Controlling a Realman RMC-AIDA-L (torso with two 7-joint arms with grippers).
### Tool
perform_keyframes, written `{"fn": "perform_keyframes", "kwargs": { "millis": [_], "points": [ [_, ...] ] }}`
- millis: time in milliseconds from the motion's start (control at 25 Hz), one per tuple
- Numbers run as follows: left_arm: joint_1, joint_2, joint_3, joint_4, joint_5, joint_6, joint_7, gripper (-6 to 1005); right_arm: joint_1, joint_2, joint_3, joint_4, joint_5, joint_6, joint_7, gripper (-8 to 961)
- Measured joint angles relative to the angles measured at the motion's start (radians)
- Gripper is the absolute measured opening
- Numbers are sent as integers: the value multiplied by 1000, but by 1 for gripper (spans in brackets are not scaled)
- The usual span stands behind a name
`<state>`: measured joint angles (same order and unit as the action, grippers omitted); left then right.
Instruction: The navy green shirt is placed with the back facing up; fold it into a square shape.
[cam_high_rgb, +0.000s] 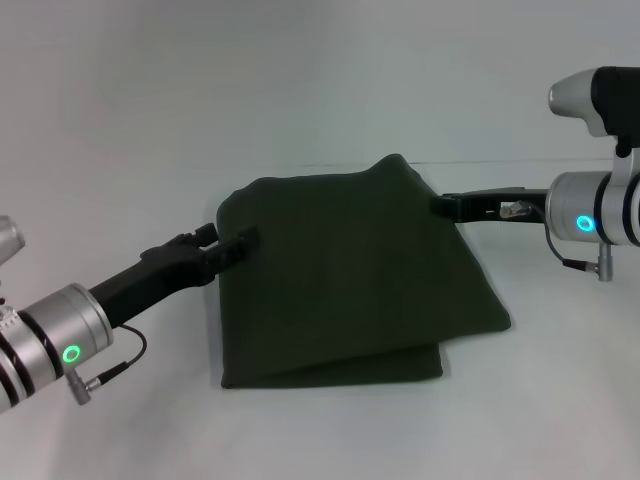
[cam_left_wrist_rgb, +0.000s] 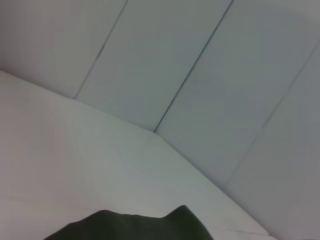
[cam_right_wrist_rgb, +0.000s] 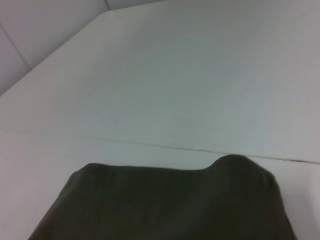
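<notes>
- Dark olive-green shirt of soft matte fabric: folded into a rough square, lying flat on the white table, a lower layer showing along its near edge.
- Left gripper, black: at the shirt's left edge, touching the fabric; its jaws are wide open.
- Right gripper, black: at the raised far right corner, touching the cloth; jaw state cannot be told.
</notes>
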<state>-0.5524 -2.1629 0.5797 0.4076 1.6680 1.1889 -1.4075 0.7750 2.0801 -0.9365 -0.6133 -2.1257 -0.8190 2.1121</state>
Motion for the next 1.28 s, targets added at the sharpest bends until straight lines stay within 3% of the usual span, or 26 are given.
{"fn": "perform_keyframes", "kwargs": {
  "millis": [520, 960, 1080, 1280],
  "points": [
    [-13, 0, 0, 1, -1, -64, -2, 874, -38, -1, -2, -28, 7, -41, -14, 442],
    [-44, 0, 9, -8, 0, -164, -2, 876, -31, -7, -1, -33, 7, -84, -14, 466],
    [-57, -2, 10, -11, 4, -215, -1, 875, -31, -6, 2, -34, 7, -90, -14, 611],
    [-81, -2, 21, -37, 8, -297, 4, 875, -33, -5, 3, -36, 7, -92, -14, 613]
  ]
}}
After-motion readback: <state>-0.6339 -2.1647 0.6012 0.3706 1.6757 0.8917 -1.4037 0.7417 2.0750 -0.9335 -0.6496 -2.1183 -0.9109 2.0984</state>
